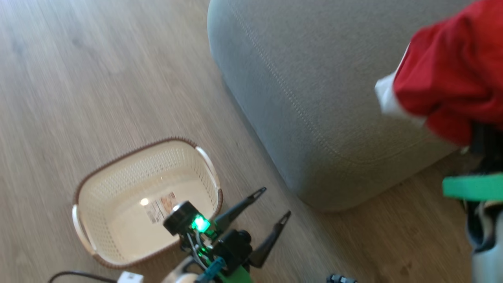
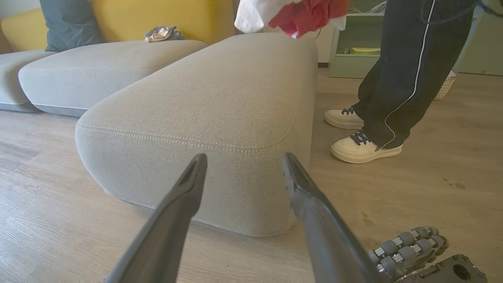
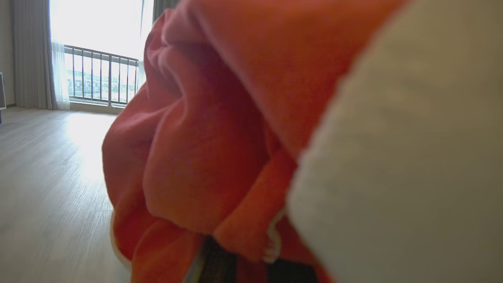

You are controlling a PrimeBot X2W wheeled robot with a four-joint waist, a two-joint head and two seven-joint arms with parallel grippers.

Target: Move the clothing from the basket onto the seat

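The clothing [image 1: 452,74] bunches around the right tool [image 1: 480,137], seemingly over the seat [image 1: 314,98].

label sticker [image 1: 160,207] in the basket [image 1: 129,169] is unreadable

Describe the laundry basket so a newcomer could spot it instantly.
Start at the big grey seat; on the wood floor beside its rounded corner sits the basket. It is cream perforated plastic with a brown rim, empty except a label sticker.
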